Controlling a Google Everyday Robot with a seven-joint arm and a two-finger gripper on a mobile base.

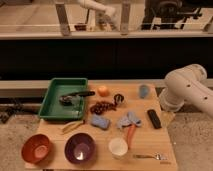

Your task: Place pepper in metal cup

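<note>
Gripper: out of frame, its open or closed state cannot be told; only the white arm (186, 87) shows, beside the right edge of the wooden table (166, 144). Pepper (131, 134): lying flat, well clear of the arm toward mid-table, just beside the white cup (118, 147). Metal cup (118, 98): upright, farther back, between the orange fruit (102, 90) and the light blue cup (144, 90).

Wooden table (150, 136), glossy green plastic tray (47, 102), shiny metal cup (118, 98), smooth white arm (186, 85), gripper out of frame, its open or closed state not visible.
</note>
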